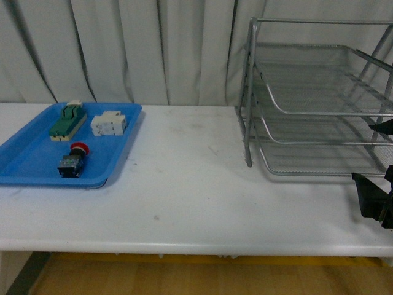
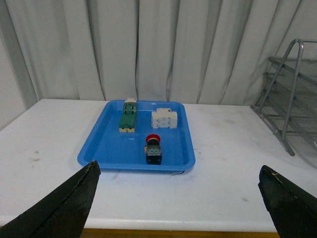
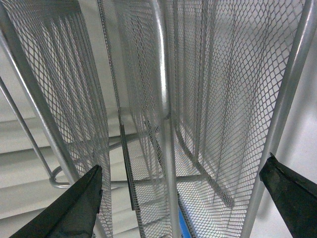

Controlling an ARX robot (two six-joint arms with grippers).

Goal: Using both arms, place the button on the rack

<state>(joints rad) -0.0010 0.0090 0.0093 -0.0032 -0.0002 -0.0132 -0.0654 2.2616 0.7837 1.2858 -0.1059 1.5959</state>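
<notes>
The button (image 1: 73,161), with a red cap on a black-and-blue body, lies on its side in the blue tray (image 1: 31,153) at the table's left. It also shows in the left wrist view (image 2: 153,148). The silver wire-mesh rack (image 1: 319,104) stands at the right. My left gripper (image 2: 178,168) is open and empty, hovering before the table's front edge, well short of the button. My right gripper (image 3: 183,166) is open and empty, right up against the rack's mesh (image 3: 208,99). Its dark fingers (image 1: 368,195) show at the front view's right edge, beside the rack's lower tiers.
The blue tray (image 2: 99,148) also holds a green-and-beige switch block (image 1: 67,121) and a white terminal block (image 1: 109,123). The white table (image 1: 184,184) lies between tray and rack. Grey curtains hang behind. The rack's frame (image 2: 290,104) shows far off in the left wrist view.
</notes>
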